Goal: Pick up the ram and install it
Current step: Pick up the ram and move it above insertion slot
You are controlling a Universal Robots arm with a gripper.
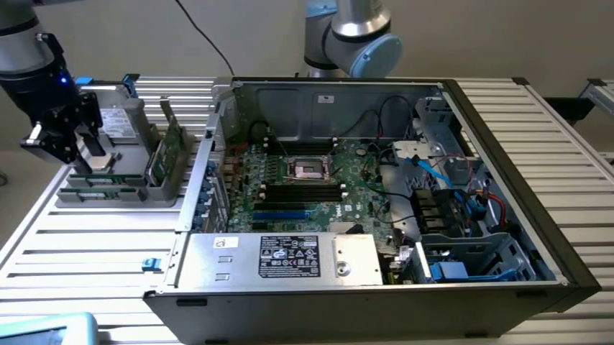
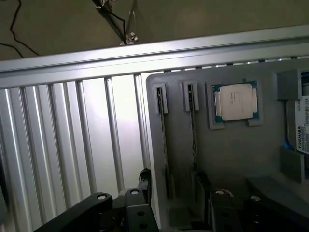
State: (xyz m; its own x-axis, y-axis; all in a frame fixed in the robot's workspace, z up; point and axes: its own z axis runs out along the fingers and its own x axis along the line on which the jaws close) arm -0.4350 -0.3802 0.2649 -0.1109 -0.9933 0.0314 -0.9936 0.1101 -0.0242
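A ribbed aluminium table point(image 1: 537, 144) carries everything we see. An open computer case point(image 1: 317, 309) lies on its side in the middle, its motherboard point(image 1: 287, 165) facing up. On the board, long black memory slots point(image 1: 302, 190) with white end clips sit just below the processor socket point(image 1: 309, 169).

On the exterior view's left of the case stands a grey parts holder point(image 1: 106, 203) point(image 2: 231, 154). The ram point(image 1: 96, 177) point(image 2: 162, 140) stands on edge in one narrow slot of this holder. A second stick point(image 2: 193, 125) stands the same way in the slot beside it. A processor chip point(image 2: 236, 101) rests flat in a recess next to them. A broader green card point(image 1: 172, 147) stands upright at the holder's side nearer the case.

The gripper point(image 1: 72, 154) point(image 2: 176, 208) hangs right over the holder, at the end with the sticks. Its fingers point(image 2: 101, 210) stand wide apart and we see nothing clamped between them. Both sticks run toward the gap; we cannot tell which one it is lined up with, nor whether a finger touches either.
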